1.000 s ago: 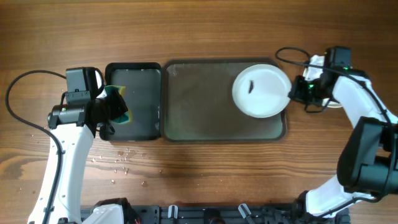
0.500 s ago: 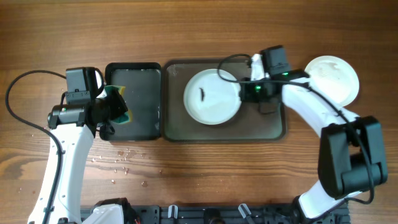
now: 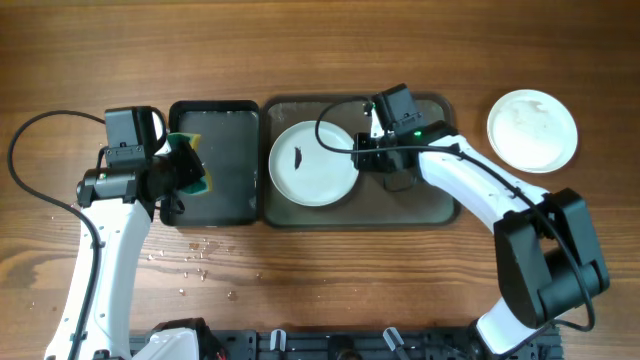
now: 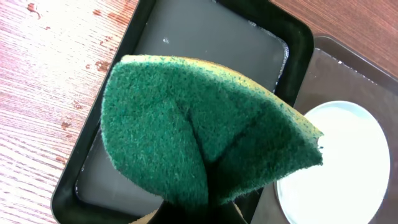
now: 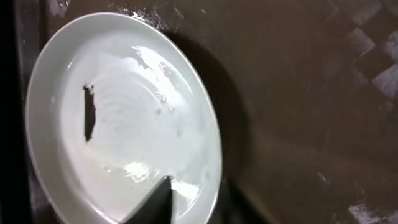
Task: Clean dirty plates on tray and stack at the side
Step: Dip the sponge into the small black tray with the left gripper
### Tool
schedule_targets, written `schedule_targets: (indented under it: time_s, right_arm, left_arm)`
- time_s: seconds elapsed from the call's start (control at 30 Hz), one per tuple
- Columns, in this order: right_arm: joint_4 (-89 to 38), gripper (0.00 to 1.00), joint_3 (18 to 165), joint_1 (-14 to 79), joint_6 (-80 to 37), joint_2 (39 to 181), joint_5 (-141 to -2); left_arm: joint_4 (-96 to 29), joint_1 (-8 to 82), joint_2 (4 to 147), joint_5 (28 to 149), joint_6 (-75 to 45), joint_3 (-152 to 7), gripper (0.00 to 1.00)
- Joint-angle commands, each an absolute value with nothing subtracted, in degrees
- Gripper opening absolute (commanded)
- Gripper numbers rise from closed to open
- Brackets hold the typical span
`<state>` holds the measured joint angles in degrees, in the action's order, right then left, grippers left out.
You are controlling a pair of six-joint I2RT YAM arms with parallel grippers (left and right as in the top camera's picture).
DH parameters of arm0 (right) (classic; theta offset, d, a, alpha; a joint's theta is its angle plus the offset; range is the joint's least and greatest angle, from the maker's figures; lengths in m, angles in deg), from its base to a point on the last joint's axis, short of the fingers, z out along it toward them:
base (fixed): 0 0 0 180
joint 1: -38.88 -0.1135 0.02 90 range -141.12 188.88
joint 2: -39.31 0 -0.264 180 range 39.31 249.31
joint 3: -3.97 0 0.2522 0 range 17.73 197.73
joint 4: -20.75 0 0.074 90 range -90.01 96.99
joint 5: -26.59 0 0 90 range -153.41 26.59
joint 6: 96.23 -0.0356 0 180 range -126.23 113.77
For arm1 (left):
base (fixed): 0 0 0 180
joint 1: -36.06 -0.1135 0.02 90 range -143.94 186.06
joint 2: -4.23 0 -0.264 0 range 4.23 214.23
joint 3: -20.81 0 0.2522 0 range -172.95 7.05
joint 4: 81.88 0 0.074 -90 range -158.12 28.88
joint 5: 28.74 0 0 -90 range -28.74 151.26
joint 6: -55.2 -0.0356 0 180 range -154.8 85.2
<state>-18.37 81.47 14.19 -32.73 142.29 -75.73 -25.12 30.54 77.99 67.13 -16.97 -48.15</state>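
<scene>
A white plate [image 3: 313, 163] with a small black smear [image 3: 301, 154] lies on the left half of the dark grey tray [image 3: 420, 205]. My right gripper [image 3: 363, 156] is opening at the plate's right rim. In the right wrist view one finger lies on top of the plate [image 5: 124, 118], and the gripper [image 5: 193, 190] is letting go of the edge over the tray [image 5: 311, 93]. A second white plate [image 3: 532, 130] lies on the bare wood at the far right. My left gripper [image 3: 180, 175] is shut on a green sponge [image 4: 205, 137] above the small black tray [image 3: 225, 125].
The small black tray [image 4: 186, 37] holds a thin film of water and adjoins the grey tray's left end. Water drops [image 3: 195, 255] dot the wood in front of it. The right arm's cable [image 3: 335, 125] loops over the grey tray.
My right gripper has carried the smeared plate leftward from the tray's right end to its left half. The second plate at the far right has come into view. The left arm has not moved.
</scene>
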Motion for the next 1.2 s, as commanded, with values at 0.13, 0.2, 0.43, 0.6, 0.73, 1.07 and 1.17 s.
schedule_targets:
  time_s: [0.13, 0.2, 0.43, 0.6, 0.73, 1.07, 1.17]
  right_arm:
    - [-15.0, 0.41, 81.8, 14.6, -22.9, 143.1, -70.9]
    - [-13.7, 0.42, 82.1, 14.6, -22.8, 143.1, -70.9]
    - [-10.8, 0.43, 82.1, 14.6, -21.5, 143.2, -70.8]
    - [-10.6, 0.44, 82.1, 14.6, -19.6, 143.5, -69.1]
    - [-10.1, 0.48, 82.1, 14.6, -19.8, 144.9, -69.2]
    - [-9.1, 0.53, 82.1, 14.6, -20.0, 147.6, -69.8]
    - [-9.0, 0.53, 82.1, 14.6, -20.1, 147.6, -69.8]
  left_arm:
    - [-29.5, 32.0, 77.4, 67.2, -17.9, -48.3, 0.04]
    - [-31.1, 32.9, 78.8, 67.2, -18.2, -48.3, 0.04]
    - [-34.1, 35.9, 87.8, 67.2, -18.6, -48.3, 0.04]
    - [-37.3, 36.3, 94.4, 67.2, -18.5, -48.3, 0.04]
    - [-40.2, 36.3, 98.4, 67.2, -18.5, -48.3, 0.04]
    - [-41.9, 36.3, 105.7, 67.1, -18.6, -48.3, 0.04]
    - [-42.5, 36.3, 106.9, 67.2, -18.5, -48.3, 0.04]
